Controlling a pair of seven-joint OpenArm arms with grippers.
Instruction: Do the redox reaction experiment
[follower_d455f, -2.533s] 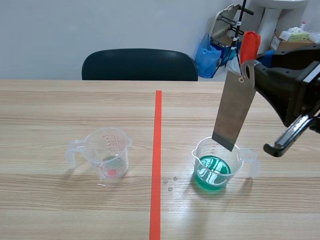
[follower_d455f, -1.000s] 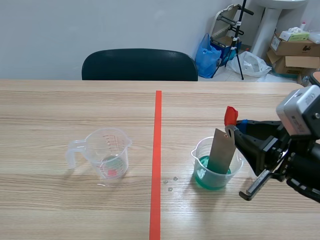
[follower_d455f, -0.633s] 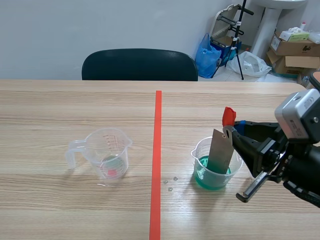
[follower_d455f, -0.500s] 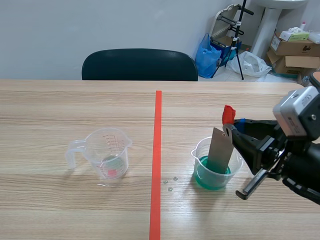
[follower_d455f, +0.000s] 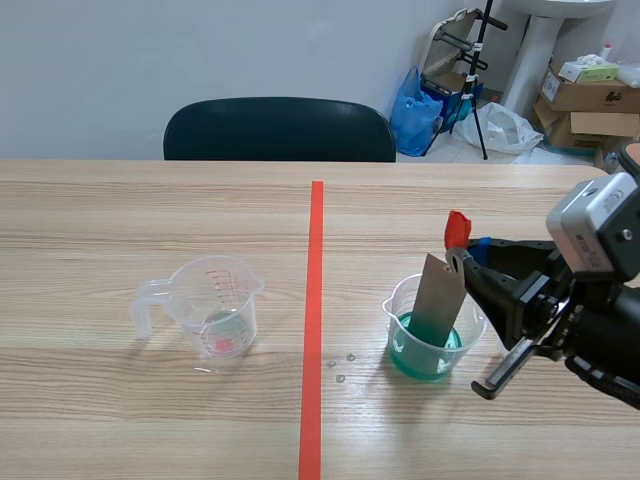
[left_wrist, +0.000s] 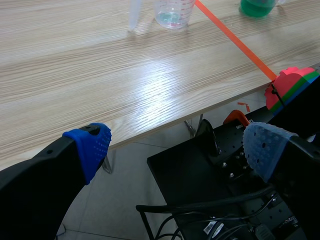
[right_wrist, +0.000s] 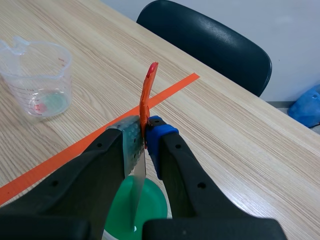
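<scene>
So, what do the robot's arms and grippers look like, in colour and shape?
Both grippers have two thick black fingers with soft dotted pads at the tips. The left gripper has one blue pad and one pale grey pad. The right gripper has one grey-green pad and one blue pad. The right arm is black, with a light grey block on top.

A pale wood-grain table (follower_d455f: 120, 210) fills the scene view. An orange-red tape line (follower_d455f: 314, 300) runs across it from twelve o'clock to six o'clock. At nine o'clock of the line's midpoint, well apart from it, a clear measuring cup (follower_d455f: 215, 305) with red scale marks stands upright, its handle pointing to nine o'clock. At three o'clock of the midpoint stands a second clear cup (follower_d455f: 405, 345) holding green liquid. At that cup's eight o'clock, a few small clear specks (follower_d455f: 340, 368) lie just beside the tape.
</scene>
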